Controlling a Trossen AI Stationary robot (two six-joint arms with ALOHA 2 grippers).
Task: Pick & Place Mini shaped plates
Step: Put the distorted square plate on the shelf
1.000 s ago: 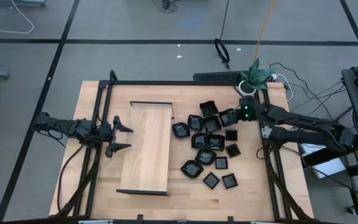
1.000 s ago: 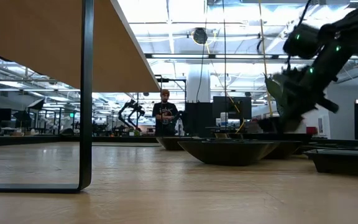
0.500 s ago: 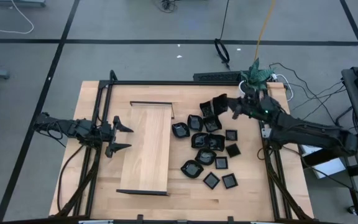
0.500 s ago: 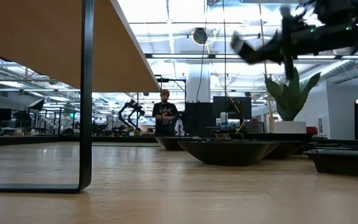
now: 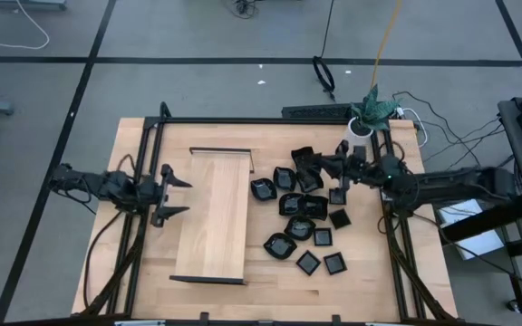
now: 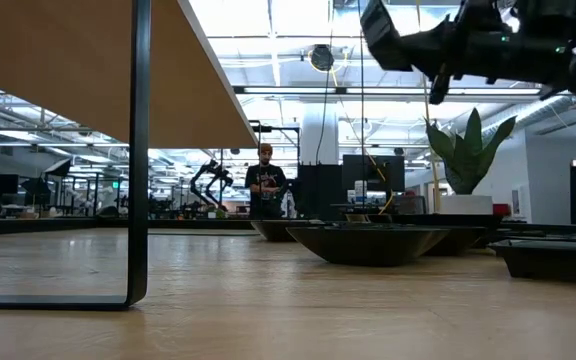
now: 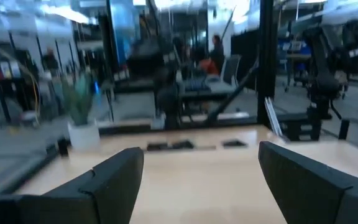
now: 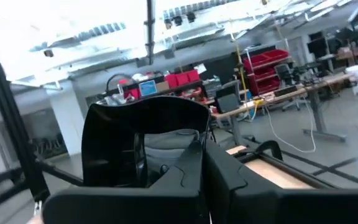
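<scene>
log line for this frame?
right tool: shut on black plate, raised above plate pile | left tool: open, idle at table's left edge | wooden board: bare

High camera looks straight down on the whole table [image 5: 270, 272]. Low camera sits at tabletop height, facing level into the room. Both share the dishes [image 5: 308, 204]; wrist cameras look forward past their fingers.

A long pale wooden board [image 5: 214, 213] stands raised above the table [image 5: 370, 272] on black metal legs, a potted plant [image 5: 371, 110] behind it.
</scene>
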